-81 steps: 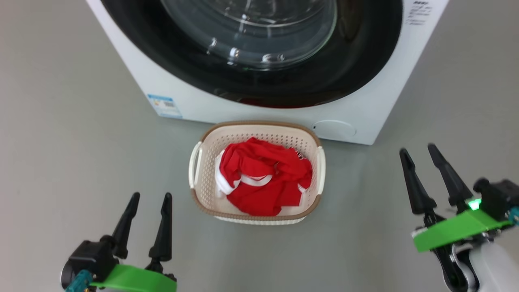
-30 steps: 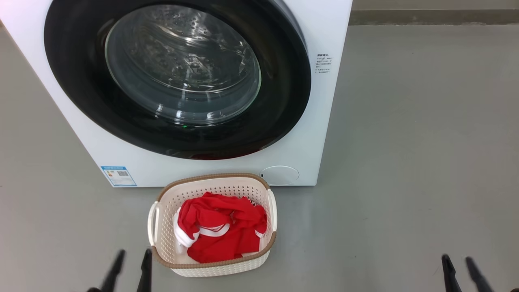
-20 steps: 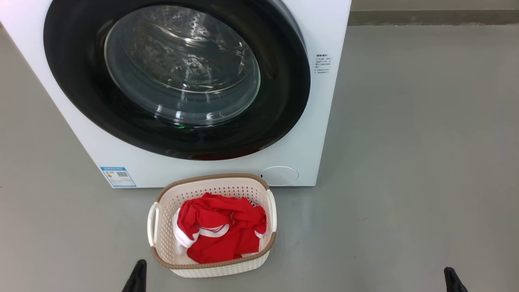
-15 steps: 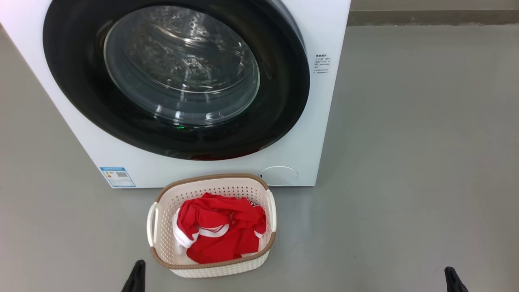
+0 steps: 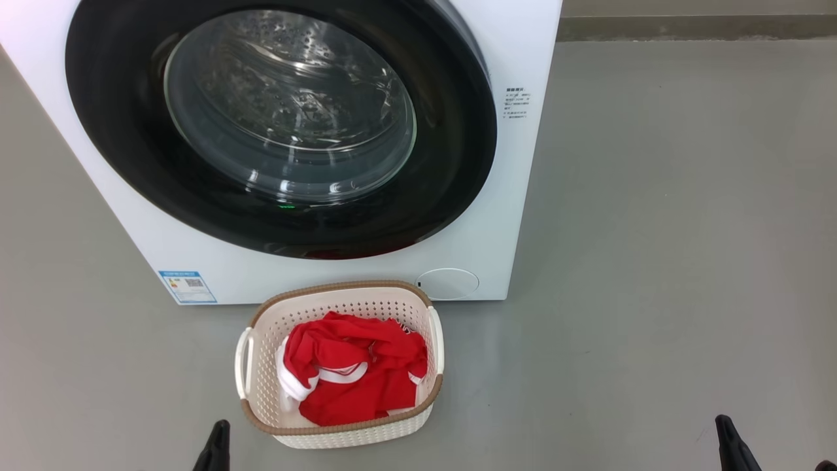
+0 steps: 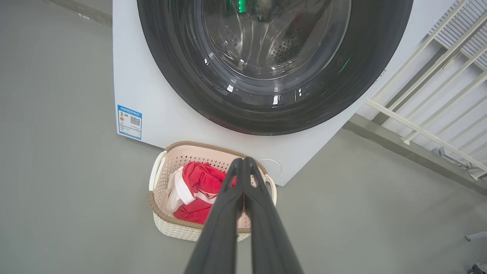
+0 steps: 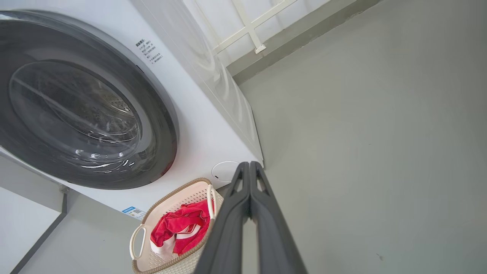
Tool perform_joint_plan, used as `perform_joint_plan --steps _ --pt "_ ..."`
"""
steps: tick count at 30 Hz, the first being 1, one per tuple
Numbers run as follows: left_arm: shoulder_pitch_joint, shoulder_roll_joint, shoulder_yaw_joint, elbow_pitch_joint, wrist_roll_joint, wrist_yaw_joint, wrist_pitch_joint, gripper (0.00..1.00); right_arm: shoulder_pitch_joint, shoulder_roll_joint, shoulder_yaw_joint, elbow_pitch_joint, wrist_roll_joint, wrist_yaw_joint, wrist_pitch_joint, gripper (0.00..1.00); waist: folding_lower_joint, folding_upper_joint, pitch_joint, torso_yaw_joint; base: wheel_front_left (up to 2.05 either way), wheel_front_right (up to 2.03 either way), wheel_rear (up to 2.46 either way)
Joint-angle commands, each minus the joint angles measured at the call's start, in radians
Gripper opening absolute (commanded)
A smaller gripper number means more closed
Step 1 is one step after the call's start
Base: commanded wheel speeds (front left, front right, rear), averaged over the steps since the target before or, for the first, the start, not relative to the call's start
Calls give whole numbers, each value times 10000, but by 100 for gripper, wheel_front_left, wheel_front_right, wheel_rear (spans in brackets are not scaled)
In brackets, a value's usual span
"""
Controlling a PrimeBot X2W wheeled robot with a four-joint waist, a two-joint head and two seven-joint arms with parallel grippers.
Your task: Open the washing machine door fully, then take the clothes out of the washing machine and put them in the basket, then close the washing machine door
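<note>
The white washing machine (image 5: 516, 196) stands at the upper left of the head view. Its round black-rimmed door (image 5: 444, 163) with the glass bowl lies flat against the front, closed. On the floor just before it sits the cream basket (image 5: 340, 293) holding the red clothes (image 5: 356, 376) with white trim. My left gripper (image 6: 243, 161) is shut and empty, hanging above the floor short of the basket; its tip (image 5: 219, 428) peeks in at the head view's bottom edge. My right gripper (image 7: 249, 165) is likewise shut and empty, far right of the basket, tip (image 5: 722, 422) low right.
Bare grey floor (image 5: 654, 261) spreads to the right of the machine. A white railing (image 6: 430, 95) and a wall base run behind the machine on its right side. A blue label (image 5: 186, 286) marks the machine's lower left front.
Both grippers went from open to shut, empty. The camera had risen and turned since the oldest frame; over the last half second the scene barely shifts.
</note>
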Motion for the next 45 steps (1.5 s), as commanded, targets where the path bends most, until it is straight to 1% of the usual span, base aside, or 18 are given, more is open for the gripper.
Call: perform_joint_plan --steps 1,45 --pt "-343 56 192 -252 -350 -16 93 0 -405 -124 -7 -198 303 -2 103 0 -1 -1 -2 -7 0 0 0" --pt "-964 -25 613 -329 -5011 -40 1380 0 -1723 -4 -28 -95 4105 -5 1396 0 -1 -1 -34 -159 0 0 0"
